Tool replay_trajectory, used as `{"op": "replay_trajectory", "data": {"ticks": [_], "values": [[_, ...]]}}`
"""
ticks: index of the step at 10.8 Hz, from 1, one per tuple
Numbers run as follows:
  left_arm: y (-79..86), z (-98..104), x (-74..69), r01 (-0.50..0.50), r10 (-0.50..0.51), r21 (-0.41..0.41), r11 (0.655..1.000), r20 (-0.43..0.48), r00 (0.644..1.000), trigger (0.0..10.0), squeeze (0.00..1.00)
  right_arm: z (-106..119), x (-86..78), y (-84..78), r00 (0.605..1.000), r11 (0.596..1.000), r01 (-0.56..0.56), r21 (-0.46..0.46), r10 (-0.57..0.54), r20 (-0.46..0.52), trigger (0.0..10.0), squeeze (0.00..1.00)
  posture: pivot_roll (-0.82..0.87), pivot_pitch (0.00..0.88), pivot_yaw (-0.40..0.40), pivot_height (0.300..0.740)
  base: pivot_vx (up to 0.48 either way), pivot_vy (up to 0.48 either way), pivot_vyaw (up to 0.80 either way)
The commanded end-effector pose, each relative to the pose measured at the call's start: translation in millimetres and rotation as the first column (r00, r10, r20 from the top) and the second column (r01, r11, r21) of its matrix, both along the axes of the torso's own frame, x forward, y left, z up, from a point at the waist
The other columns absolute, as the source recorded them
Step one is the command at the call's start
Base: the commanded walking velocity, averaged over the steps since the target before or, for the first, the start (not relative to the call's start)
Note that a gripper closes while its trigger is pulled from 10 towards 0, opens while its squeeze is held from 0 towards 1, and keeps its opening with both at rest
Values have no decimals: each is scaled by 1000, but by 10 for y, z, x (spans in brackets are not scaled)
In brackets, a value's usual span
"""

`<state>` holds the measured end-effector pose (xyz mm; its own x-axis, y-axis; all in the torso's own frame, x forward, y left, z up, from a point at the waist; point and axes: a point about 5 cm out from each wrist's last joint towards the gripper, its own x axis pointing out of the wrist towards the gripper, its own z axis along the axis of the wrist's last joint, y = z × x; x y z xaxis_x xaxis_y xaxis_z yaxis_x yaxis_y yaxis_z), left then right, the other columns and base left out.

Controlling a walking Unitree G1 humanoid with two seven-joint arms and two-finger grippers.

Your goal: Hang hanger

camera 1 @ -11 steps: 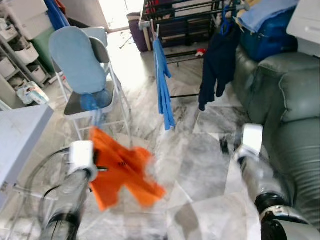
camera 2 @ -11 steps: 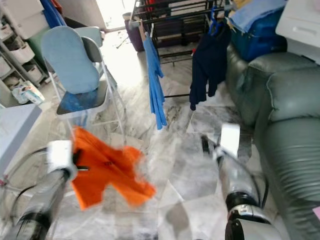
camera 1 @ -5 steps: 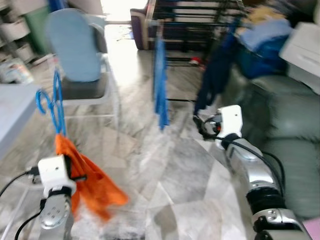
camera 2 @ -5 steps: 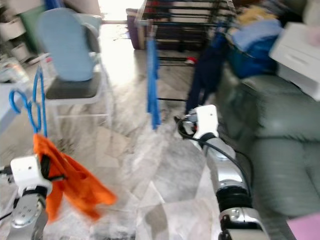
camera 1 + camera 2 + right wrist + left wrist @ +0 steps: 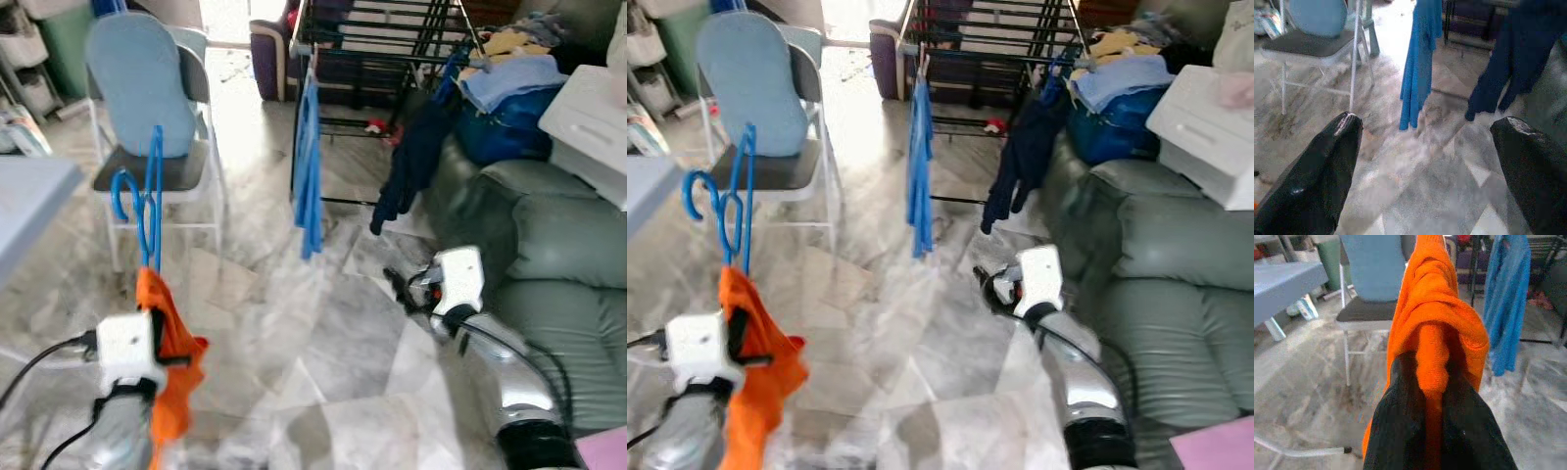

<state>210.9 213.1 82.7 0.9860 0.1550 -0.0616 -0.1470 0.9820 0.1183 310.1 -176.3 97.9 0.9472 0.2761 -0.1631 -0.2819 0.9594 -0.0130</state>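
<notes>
We are carrying the hanger toward the drying rack, which is standing well ahead across the floor; next we are needing to walk closer and lift its hook onto a bar. Our left hand is pinching the orange garment draped on the blue plastic hanger, held upright at our left. Our right hand is hovering spread and empty.

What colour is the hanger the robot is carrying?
Blue hanger, clearest in the right eye view.
</notes>
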Motion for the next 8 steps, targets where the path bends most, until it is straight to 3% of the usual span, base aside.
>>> {"op": "replay_trajectory", "data": {"ticks": [1, 2, 3, 4, 5, 6, 8], "values": [[14, 276, 94, 29, -31, 21, 999, 85, 996, 10000, 0, 268, 123, 20, 998, 1000, -3, 22, 2, 62, 10000, 0, 12, 0, -64, 740, 0, 0, 0], [-15, 226, 103, 60, -63, 38, 997, 95, 993, 10000, 0, 262, 125, 60, 995, 998, -38, 43, 34, 91, 10000, 0, 8, 0, -53, 740, 0, 0, 0], [1, 121, 11, 4, -4, 11, 1000, 48, 999, 10000, 0, 239, 82, 15, 996, 1000, 18, 24, -20, 87, 10000, 0, 9, 0, -38, 740, 0, 0, 0], [-94, 189, -58, 63, -65, 31, 998, 74, 995, 10000, 0, 318, 13, 86, 992, 998, -34, 48, 28, 120, 10000, 0, 13, 0, -35, 740, 0, 0, 0], [-77, 83, -106, 17, -18, 30, 999, 38, 999, 10000, 0, 248, -29, 82, 993, 1000, -24, -5, 24, 114, 10000, 0, 5, 0, -27, 740, 0, 0, 0], [-119, 60, -90, 11, -12, 20, 1000, 39, 999, 10000, 0, 284, -32, 65, 995, 999, 8, 43, -12, 103, 10000, 0, 13, 0, -35, 740, 0, 0, 0], [-78, 58, -46, -20, 18, 41, 999, 57, 998, 10000, 0, 229, -56, 7, 994, 999, 37, 17, -39, 102, 10000, 0, 29, 0, -37, 740, 0, 0, 0]]}}
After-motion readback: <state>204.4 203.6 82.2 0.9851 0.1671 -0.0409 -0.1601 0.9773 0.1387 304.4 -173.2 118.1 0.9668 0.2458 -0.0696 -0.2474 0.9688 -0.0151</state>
